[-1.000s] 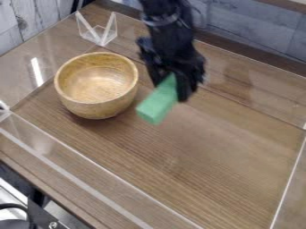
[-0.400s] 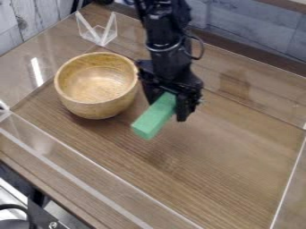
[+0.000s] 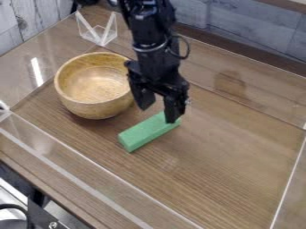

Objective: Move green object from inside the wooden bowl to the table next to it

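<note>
Near the middle of the frame, the green object lay flat on the brown wood-grain surface, its long side running diagonally from lower left to upper right. It sat just to the right of the wooden bowl, slightly lower in the frame, and clear of the bowl's wall. Nothing could be seen inside the bowl, whose pale grained interior faced up.

Directly above the block's upper-right end hung the black gripper, pointing straight down from the arm that came in from the top of the frame. Its fingers stood apart, and the block was not clamped between them; the right fingertip ended close over the block's far end, though whether it touched the block could not be told from this angle.

Low clear acrylic walls bordered the surface along the lower left and right edges. At the upper left, behind the bowl, stood a small clear wire-like stand.
</note>
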`<state>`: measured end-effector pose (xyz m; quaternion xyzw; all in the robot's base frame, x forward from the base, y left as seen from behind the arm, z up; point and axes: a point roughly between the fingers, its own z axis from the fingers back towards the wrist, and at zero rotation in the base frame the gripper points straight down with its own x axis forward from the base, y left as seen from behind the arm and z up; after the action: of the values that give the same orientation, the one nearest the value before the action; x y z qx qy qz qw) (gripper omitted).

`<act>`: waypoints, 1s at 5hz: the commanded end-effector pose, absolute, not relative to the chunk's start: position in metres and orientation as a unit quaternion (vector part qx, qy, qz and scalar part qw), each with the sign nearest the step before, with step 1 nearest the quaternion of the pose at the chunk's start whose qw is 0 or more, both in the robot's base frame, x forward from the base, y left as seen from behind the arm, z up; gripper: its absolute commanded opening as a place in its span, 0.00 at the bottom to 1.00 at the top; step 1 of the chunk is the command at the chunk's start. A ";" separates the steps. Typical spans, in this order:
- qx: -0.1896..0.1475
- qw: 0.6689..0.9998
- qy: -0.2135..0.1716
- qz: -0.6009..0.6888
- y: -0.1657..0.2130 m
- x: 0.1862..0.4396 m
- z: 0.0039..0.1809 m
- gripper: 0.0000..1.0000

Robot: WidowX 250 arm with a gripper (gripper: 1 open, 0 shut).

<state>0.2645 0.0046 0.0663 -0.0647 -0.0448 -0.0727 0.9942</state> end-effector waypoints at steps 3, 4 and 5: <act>-0.062 0.991 -0.076 -0.089 0.034 0.284 0.098 1.00; -0.060 0.991 -0.076 -0.094 0.043 0.287 0.100 1.00; -0.059 0.990 -0.074 -0.101 0.036 0.290 0.099 1.00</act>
<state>0.2816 0.0330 0.0870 -0.0687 -0.0512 -0.0974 0.9915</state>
